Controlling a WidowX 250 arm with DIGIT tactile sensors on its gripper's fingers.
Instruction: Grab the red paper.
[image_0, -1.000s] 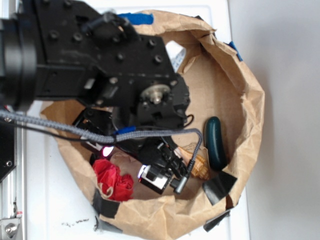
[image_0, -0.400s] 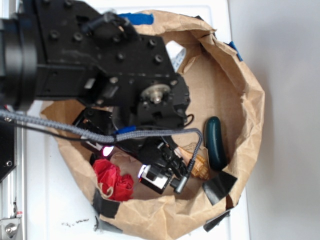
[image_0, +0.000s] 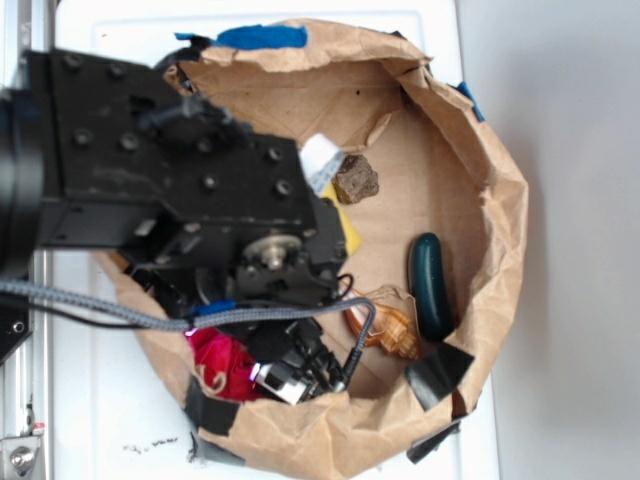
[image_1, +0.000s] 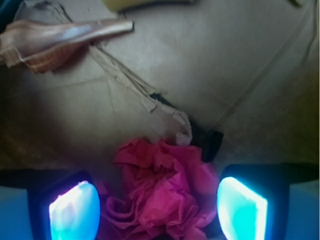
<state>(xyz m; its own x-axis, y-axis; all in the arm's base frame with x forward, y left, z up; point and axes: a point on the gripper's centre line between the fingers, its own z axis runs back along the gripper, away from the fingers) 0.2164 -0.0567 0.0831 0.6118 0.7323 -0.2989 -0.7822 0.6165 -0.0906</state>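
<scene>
Gripper (image_1: 159, 209) straddling crumpled red paper (image_1: 162, 192), brown paper bag (image_0: 470, 150)

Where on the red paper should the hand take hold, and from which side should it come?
Hold the red paper across its thick crumpled middle and come straight down from above. It is a soft wad lying low on the floor of the brown paper bag, with the bag's wall close by, so a side approach looks blocked. The hand is open with a finger on each side already.
</scene>
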